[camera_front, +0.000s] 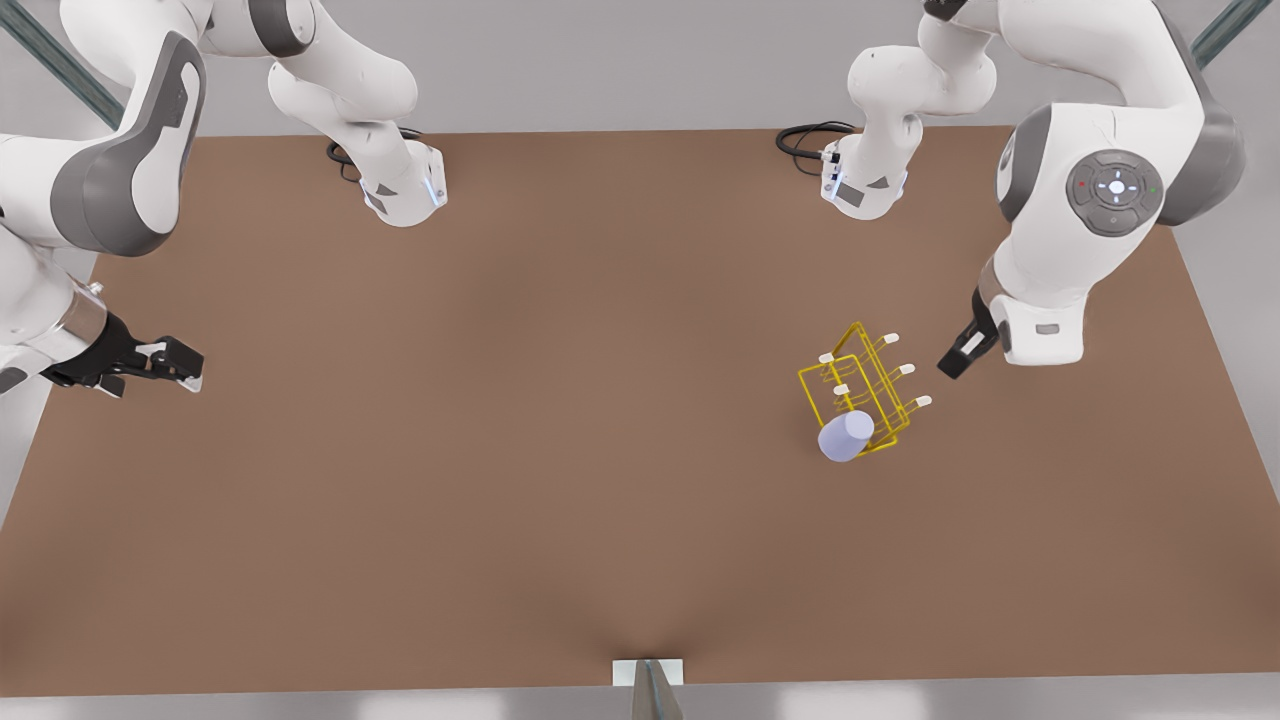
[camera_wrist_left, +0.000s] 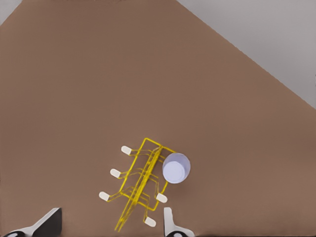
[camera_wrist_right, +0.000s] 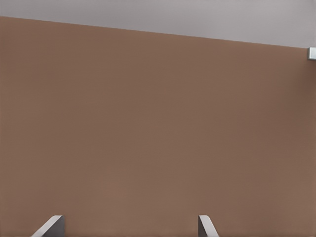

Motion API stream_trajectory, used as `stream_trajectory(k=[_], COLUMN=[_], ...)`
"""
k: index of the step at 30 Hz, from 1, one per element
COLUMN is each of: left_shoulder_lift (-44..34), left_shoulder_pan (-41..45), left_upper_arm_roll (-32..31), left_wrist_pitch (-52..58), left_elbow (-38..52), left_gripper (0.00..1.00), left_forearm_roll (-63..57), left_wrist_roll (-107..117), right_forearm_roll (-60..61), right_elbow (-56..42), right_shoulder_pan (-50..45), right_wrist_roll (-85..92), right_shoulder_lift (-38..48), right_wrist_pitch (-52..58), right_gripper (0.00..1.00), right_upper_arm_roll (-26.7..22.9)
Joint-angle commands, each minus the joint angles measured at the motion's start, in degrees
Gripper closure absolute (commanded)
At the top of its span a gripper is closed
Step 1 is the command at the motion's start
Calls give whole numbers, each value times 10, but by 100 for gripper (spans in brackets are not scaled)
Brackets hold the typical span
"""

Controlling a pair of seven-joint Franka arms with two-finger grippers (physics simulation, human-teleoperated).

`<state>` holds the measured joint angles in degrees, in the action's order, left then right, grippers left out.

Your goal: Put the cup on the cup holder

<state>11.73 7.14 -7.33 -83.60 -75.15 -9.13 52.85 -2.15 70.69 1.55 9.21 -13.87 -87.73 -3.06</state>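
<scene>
The cup (camera_front: 846,437) is sitting on the cup holder (camera_front: 862,392) toward the table's (camera_front: 500,450) right edge; left gripper (camera_front: 962,352) hovering nearby, released. Right gripper (camera_front: 172,362) is waiting, fingers apart, at the left edge.

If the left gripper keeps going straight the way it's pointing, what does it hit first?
Probably the cup holder: the left gripper, open, points at it, with the cup seated on its far end. Depth is uncertain.
</scene>
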Motion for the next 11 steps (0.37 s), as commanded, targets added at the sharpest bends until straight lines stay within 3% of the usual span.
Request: stream_trajectory(k=[1,11], left_shoulder_lift=[8,16], left_shoulder_pan=[-2,-4], left_upper_arm_roll=[-1,-1], left_wrist_pitch=[-17,-13], left_elbow=[2,6], left_gripper=[0,0], left_forearm_roll=[-1,-3], left_wrist_roll=[-532,-527], right_forearm_roll=[0,0], right_elbow=[0,0], right_shoulder_pan=[-1,-1], right_wrist_roll=[0,0], right_shoulder_lift=[1,1], right_wrist_pitch=[-3,-3], right_gripper=[0,0], right_upper_arm_roll=[0,0])
